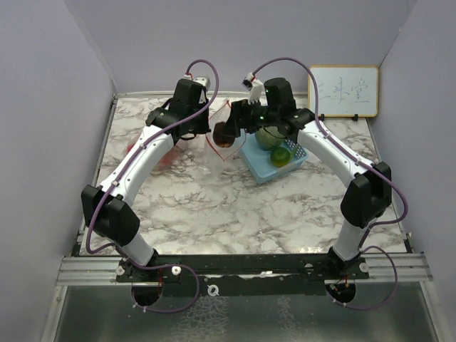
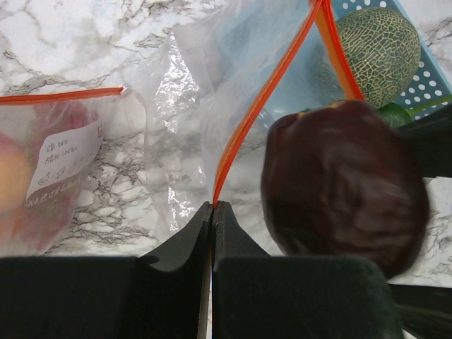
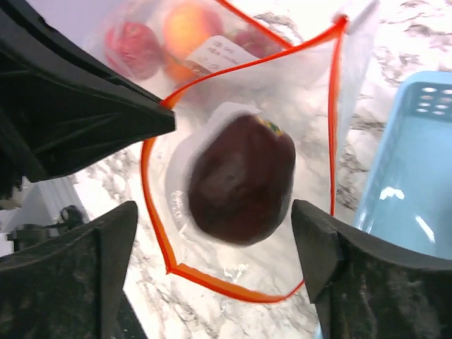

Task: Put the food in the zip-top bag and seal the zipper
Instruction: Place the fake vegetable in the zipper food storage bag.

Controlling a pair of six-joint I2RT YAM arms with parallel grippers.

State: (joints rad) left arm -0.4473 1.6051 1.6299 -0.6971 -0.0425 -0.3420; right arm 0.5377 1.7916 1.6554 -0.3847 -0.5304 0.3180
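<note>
A clear zip-top bag (image 3: 240, 272) with an orange zipper rim hangs open over the marble table. My left gripper (image 2: 213, 206) is shut on its rim (image 2: 244, 127) and holds the mouth up; it also shows in the top view (image 1: 209, 130). My right gripper (image 3: 215, 212) is open, with its fingers (image 3: 106, 247) wide apart above the bag mouth. The dark purple fruit (image 3: 240, 180) sits in the mouth, touching neither finger, and looks blurred. It also shows in the left wrist view (image 2: 342, 183) and the top view (image 1: 224, 135).
A blue mesh basket (image 1: 260, 169) right of the bag holds the grey-green melon (image 1: 267, 137) and a yellow-green fruit (image 1: 279, 157). A second, labelled bag (image 2: 42, 176) with a red apple (image 3: 131, 46) and an orange (image 3: 187, 28) lies to the left. A whiteboard (image 1: 343, 91) leans at the back right.
</note>
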